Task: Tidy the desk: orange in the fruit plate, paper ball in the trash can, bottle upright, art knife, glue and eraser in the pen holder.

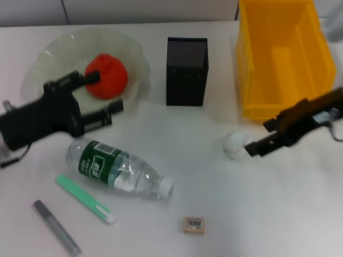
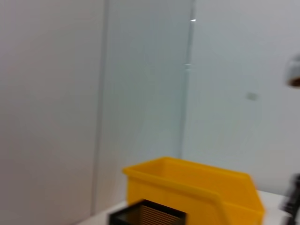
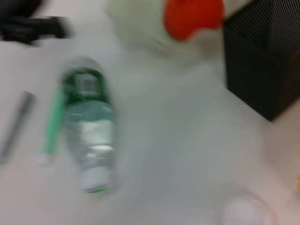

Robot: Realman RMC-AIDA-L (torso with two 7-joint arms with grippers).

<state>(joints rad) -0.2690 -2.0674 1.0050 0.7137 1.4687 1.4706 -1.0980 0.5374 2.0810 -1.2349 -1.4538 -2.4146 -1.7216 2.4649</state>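
Note:
The orange [image 1: 107, 75] lies in the pale-green fruit plate [image 1: 136, 53]. My left gripper [image 1: 110, 92] is open at the plate's near rim, one finger at the left edge of the orange, the other on its near side. The white paper ball [image 1: 236, 144] rests on the table in front of the yellow trash can [image 1: 284, 53]. Just right of the ball, my right gripper [image 1: 259, 137] is open, with nothing between its fingers. The bottle [image 1: 118, 168] lies on its side. The mint-green glue [image 1: 86, 199], the grey art knife [image 1: 56, 227] and the eraser [image 1: 193, 224] lie near the front edge. The black mesh pen holder [image 1: 186, 71] stands at mid-back.
The right wrist view shows the bottle [image 3: 91, 136], glue [image 3: 52, 126], art knife [image 3: 16, 126], orange [image 3: 192, 16], pen holder [image 3: 262, 61] and paper ball [image 3: 243, 211]. In the left wrist view are the trash can [image 2: 197, 192] and the pen holder's top [image 2: 147, 215] against a wall.

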